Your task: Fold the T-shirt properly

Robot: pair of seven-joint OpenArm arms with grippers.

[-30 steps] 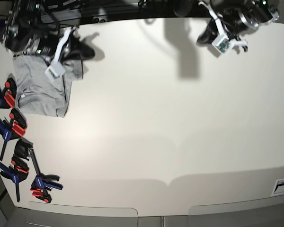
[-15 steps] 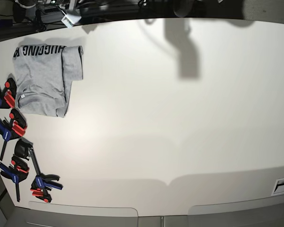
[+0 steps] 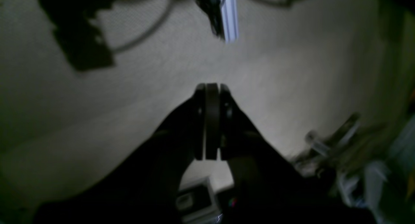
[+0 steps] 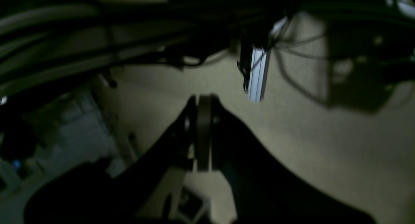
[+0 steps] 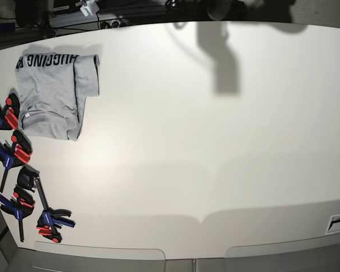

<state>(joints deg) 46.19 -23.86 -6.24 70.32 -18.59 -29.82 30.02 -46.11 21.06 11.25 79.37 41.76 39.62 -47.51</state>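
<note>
One T-shirt point(image 5: 52, 93), heather grey, folded into a compact bundle at the far left corner of the white table point(image 5: 215, 147). Black block lettering along its far edge, one sleeve folded over on the right side, a small white tag near the lower left edge. Four red, blue and black clamps point(image 5: 17, 150) in a line down the table's left edge, just beside and below the shirt, apart from it.

Neither arm over the table in the base view. Left gripper point(image 3: 209, 88) seen from its wrist camera: jaws pressed together, nothing between them, held above a dim pale surface. Right gripper point(image 4: 201, 99) likewise from its own camera: jaws pressed together, nothing pinched. One pale aluminium rail point(image 4: 257, 75) with dark cables beside it beyond the right gripper; a similar rail point(image 3: 228, 16) beyond the left gripper. Both wrist views dark and blurred, clutter at their edges too indistinct to name.
</note>
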